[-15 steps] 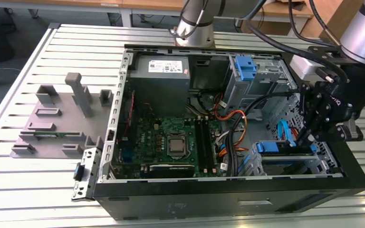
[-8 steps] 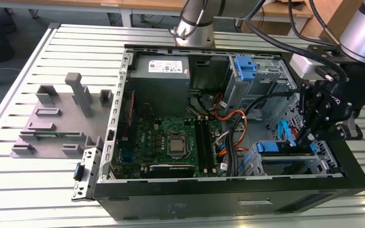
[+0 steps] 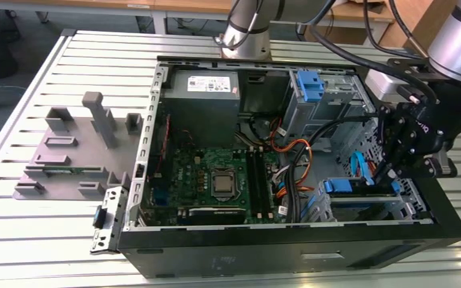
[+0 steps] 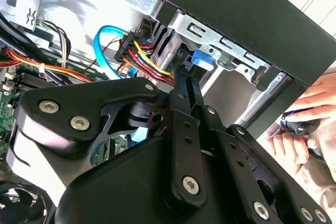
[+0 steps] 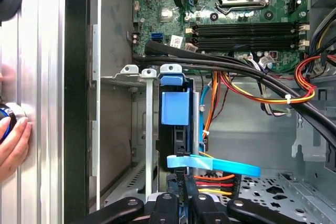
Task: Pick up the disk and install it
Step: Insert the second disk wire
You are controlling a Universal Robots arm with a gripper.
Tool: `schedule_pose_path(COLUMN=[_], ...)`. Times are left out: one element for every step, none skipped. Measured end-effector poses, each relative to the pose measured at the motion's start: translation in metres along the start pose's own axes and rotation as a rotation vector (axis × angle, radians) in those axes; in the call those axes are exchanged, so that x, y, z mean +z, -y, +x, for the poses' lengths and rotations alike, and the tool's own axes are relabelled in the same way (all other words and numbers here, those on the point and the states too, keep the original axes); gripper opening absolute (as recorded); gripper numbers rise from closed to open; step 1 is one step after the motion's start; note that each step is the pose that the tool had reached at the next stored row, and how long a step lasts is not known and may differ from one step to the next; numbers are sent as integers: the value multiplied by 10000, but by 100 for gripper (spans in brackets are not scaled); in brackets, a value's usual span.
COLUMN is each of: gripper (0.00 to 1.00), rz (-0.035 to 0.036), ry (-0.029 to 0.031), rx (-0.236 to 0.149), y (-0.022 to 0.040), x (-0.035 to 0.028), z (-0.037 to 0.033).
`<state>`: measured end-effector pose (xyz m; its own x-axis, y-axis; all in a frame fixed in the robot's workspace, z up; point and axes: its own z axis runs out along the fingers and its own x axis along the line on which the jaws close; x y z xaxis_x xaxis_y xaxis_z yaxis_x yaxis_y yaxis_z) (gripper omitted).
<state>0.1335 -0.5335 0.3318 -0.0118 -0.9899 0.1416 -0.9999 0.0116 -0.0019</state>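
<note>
— So where is the disk (image 3: 359,187) now?

— Down in the drive cage at the front corner of the open computer case (image 3: 295,249), its blue bracket (image 5: 175,107) showing edge-on in the first wrist view. The gripper (image 3: 391,174) hangs right over it.

— Are the fingers closed on it?

— They sit close together around the bracket's edge; whether they truly clamp it, I cannot tell.

— How would it handle?

— Rigid, fairly heavy, shock-sensitive, I'd judge. Best held by the plastic bracket.
</note>
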Motion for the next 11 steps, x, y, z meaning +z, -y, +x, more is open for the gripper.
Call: schedule_pose_path(gripper=[16, 16, 16, 16, 16, 16, 16, 16, 16, 16, 16], rz=[0, 0, 0, 0, 0, 0, 0, -1, 0, 0, 0], ry=[2, -1, -2, -3, -3, -3, -1, 4, 0, -3, -7], rx=[0, 0, 0, 0, 0, 0, 0, 0, 0, 0, 0], y=[0, 0, 0, 0, 0, 0, 0, 0, 0, 0, 0], x=[8, 12, 13, 13, 13, 13, 17, 25, 30, 34, 35], z=[-1, -2, -2, -2, -2, -2, -3, -4, -4, -5, -5])
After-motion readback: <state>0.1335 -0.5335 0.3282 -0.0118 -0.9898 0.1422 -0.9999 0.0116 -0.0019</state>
